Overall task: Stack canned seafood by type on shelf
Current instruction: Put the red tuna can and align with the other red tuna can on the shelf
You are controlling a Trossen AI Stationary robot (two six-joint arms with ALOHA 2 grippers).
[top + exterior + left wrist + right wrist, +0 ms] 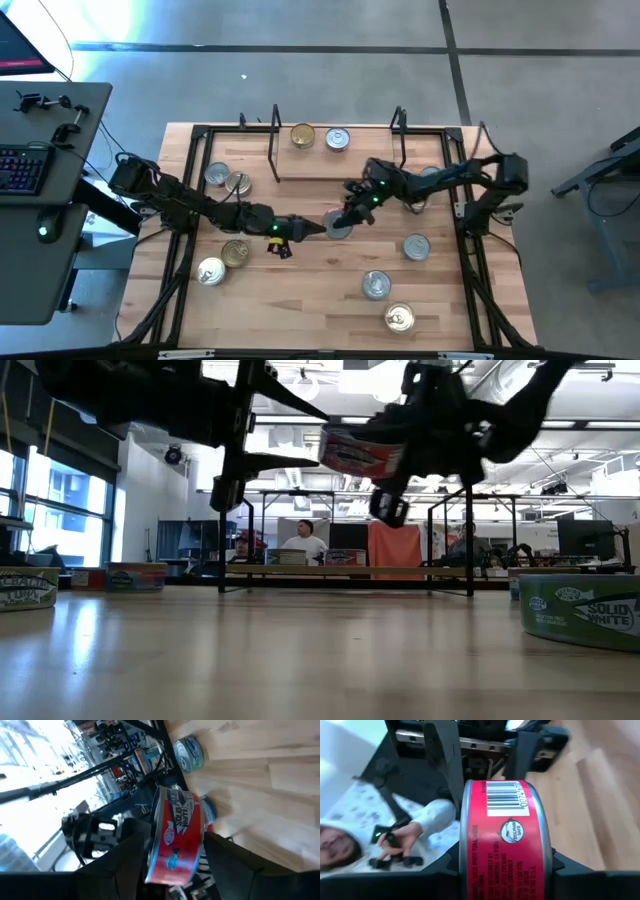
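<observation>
A red-labelled can of seafood [337, 226] hangs in mid-air over the table's middle, also seen in the low view [360, 452]. My right gripper [347, 214] comes in from the right and is shut on it. My left gripper [312, 228] comes in from the left and is open. Its fingers [127, 862] stand on either side of the same can [176, 835], one above and one below it. The shelf [335, 165] stands at the far edge, with two cans [302, 135] [338, 140] on it. My right gripper pinches the red can between its two fingers [447, 867], one on each flat end [465, 845], with the labelled wall between them. The fingers reach in about level from the table's right side. The can is lifted clear of the table, lid roughly up and slightly tilted.
Loose cans lie on the table at the left [215, 175] [238, 183] [235, 252] [210, 270] and at the right [415, 245] [375, 285] [398, 318]. A black frame [190, 200] runs around the tabletop. People stand in the room beyond, and a sleeved hand [400, 837] shows in the right wrist view.
</observation>
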